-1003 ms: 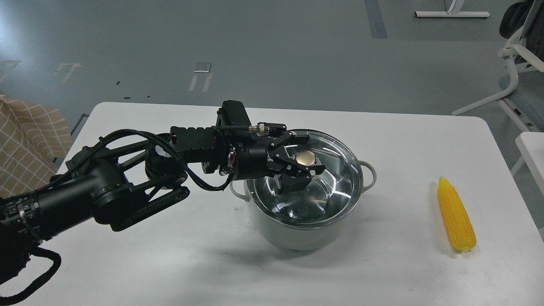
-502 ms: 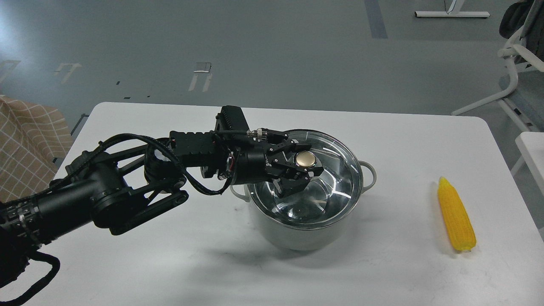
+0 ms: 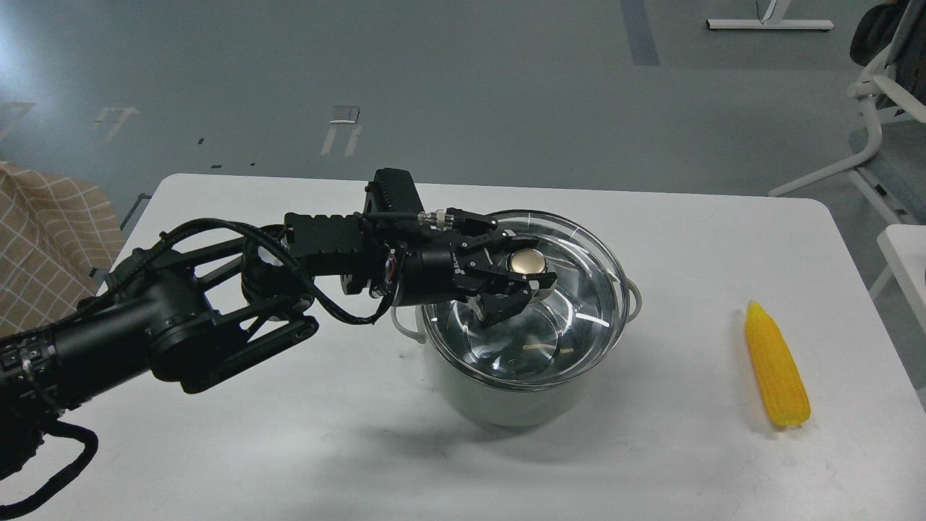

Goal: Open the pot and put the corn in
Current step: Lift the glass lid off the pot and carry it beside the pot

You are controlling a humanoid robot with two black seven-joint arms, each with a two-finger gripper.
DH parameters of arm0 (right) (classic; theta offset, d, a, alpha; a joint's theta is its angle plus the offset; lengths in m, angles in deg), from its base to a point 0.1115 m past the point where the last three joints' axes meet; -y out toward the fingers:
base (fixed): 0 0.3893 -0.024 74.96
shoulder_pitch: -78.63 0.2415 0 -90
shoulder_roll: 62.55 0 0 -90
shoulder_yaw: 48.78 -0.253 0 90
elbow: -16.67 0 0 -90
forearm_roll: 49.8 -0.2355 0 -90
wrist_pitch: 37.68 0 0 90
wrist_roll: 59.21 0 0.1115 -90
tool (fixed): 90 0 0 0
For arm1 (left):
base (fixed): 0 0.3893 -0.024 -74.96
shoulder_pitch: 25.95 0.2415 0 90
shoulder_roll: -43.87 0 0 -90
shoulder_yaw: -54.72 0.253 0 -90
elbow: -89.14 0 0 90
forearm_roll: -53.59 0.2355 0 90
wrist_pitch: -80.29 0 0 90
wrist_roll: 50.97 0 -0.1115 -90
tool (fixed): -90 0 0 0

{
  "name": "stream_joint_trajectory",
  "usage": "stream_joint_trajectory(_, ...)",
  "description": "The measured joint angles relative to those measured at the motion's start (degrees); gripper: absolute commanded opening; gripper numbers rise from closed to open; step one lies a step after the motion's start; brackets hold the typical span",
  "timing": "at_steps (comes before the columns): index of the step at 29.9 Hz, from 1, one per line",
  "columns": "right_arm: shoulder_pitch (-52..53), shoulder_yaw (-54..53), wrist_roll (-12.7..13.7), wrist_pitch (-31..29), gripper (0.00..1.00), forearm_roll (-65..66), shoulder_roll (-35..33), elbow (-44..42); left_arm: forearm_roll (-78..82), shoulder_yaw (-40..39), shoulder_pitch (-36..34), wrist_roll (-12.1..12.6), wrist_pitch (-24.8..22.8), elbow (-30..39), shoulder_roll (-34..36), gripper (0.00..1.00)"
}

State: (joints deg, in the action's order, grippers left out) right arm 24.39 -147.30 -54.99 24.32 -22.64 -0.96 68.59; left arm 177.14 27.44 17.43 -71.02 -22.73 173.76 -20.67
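Head view shows the pot (image 3: 506,394) standing near the middle of the white table (image 3: 289,449), pale grey outside with a shiny steel rim. One loop handle pokes out on its right and another on its left, just under the arm. A glass lid (image 3: 579,289) covers the pot's mouth; it looks tilted, its far edge raised off the rim, though the near edge is hard to separate from the steel. The gold knob (image 3: 526,262) sits at the lid's centre.

The left gripper (image 3: 522,273) reaches in from the left, and its two black fingers are closed on the knob, one on the far side and one on the near side.

The corn (image 3: 775,375) lies flat on the table well to the right of the pot, near the right edge, its narrow tip pointing away from the robot. It touches nothing else.

Beyond the table are a grey floor, a white chair frame (image 3: 872,130) at upper right and a checked cloth (image 3: 43,239) at the left edge.
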Motion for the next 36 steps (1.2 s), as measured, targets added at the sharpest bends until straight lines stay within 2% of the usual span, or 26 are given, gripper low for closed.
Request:
stream_joint_trajectory(6, 0.0, 0.0, 0.0, 0.0, 1.0, 0.0, -0.5, 0.0, -6.8, -0.7, -5.1, 0.3, -0.1, 2.3, 6.4, 0.29)
stream_joint_trajectory(12, 0.0, 0.0, 0.0, 0.0, 1.0, 0.0, -0.5, -0.1, -10.7, -0.7, -5.5, -1.2, 0.4, 2.2, 19.1, 0.28)
stream_joint_trajectory(18, 0.0, 0.0, 0.0, 0.0, 1.0, 0.0, -0.4, -0.1, -14.0, -0.3, 1.3, -3.3, 5.5, -0.3, 28.7, 0.28)
stream_joint_trajectory(25, -0.1, 0.0, 0.0, 0.0, 1.0, 0.0, -0.3, -0.2, -19.7, 0.0, 8.5, -5.8, 13.5, -5.3, 35.9, 0.29)
stream_joint_trajectory(30, -0.2, 0.4, 0.0, 0.0, 1.0, 0.0, 0.0, -0.2, -20.7, 0.2, 14.9, -5.8, 18.3, -9.3, 37.0, 0.28)
stream_joint_trajectory(36, -0.5, 0.7, 0.0, 0.0, 1.0, 0.0, 0.2, 0.1, -20.4, 0.5, 20.0, -4.7, 19.6, -14.1, 36.5, 0.29)
